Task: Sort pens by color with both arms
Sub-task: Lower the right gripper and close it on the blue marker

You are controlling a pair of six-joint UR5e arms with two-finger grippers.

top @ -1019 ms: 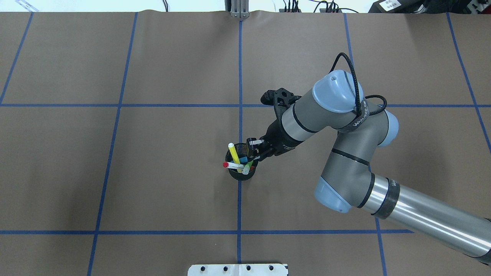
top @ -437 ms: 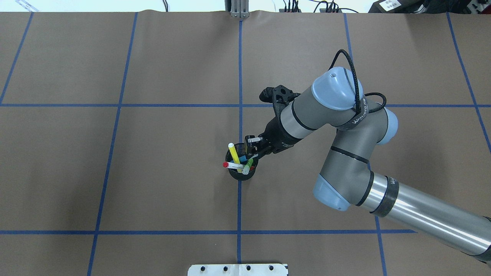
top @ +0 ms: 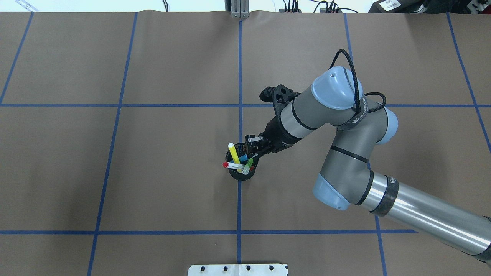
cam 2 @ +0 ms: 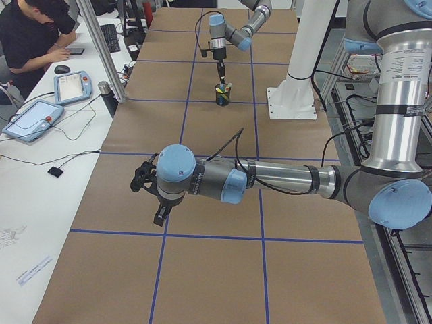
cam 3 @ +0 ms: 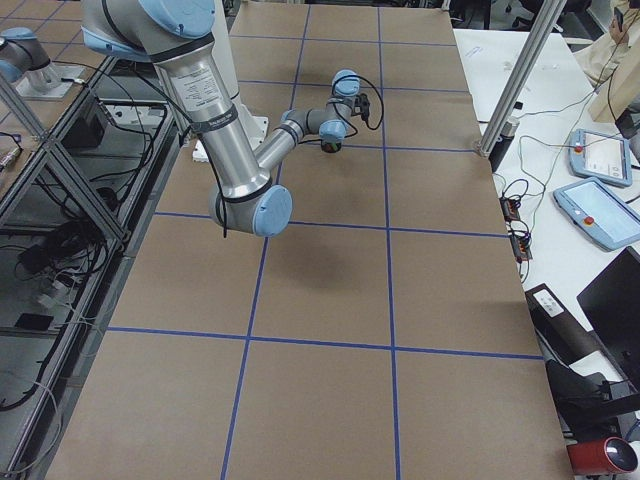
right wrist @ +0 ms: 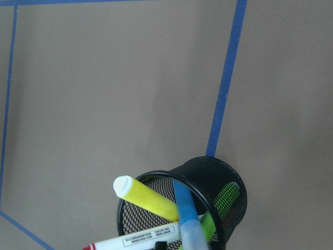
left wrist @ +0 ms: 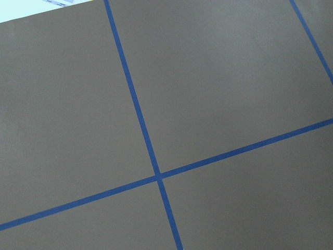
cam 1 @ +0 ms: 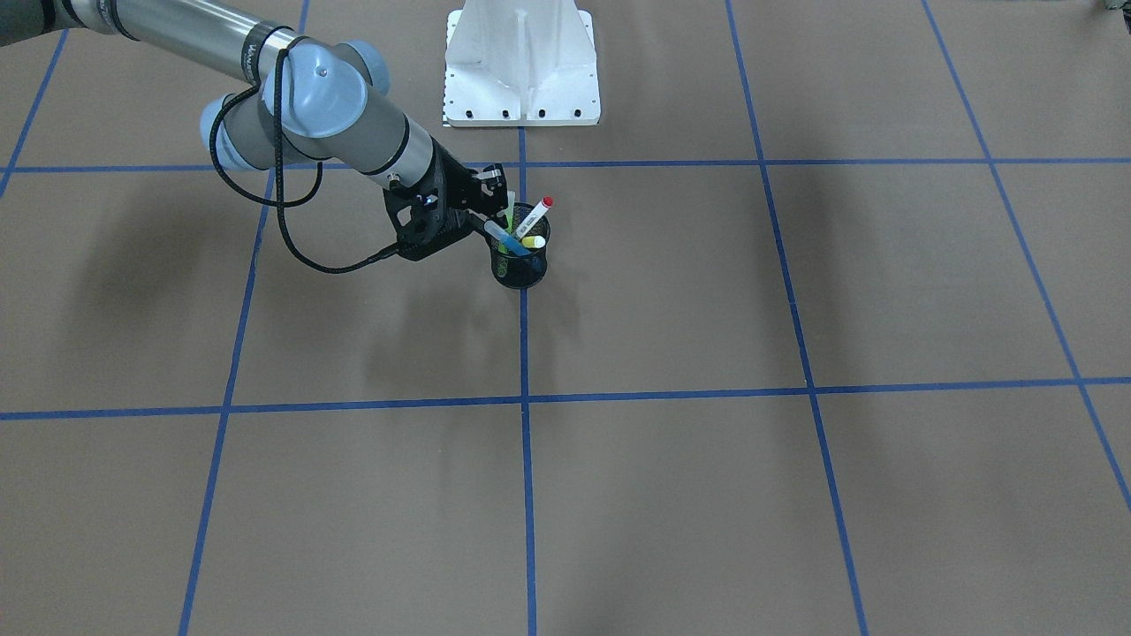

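Several pens stand in a black mesh cup (top: 241, 175) on the centre line: a yellow pen (top: 233, 151), a white pen with red ends (top: 232, 165), a green pen (top: 247, 165) and a blue pen (top: 243, 157). My right gripper (top: 254, 147) hovers at the cup's right rim, open, its fingers either side of the blue pen's (cam 1: 510, 242) upper end. The right wrist view looks down on the cup (right wrist: 229, 177) with the blue pen (right wrist: 186, 219) running to the bottom edge. My left gripper (cam 2: 160, 217) shows only in the exterior left view, pointing down over bare table; I cannot tell its state.
Brown paper with a blue tape grid covers the table. The white pedestal (cam 1: 521, 66) stands at the robot's side, close behind the cup. A person (cam 2: 34, 34) sits at a side desk with tablets. The left wrist view shows only a tape crossing (left wrist: 158, 177).
The right arm has crept a little forward. The pens and the cup have not moved.
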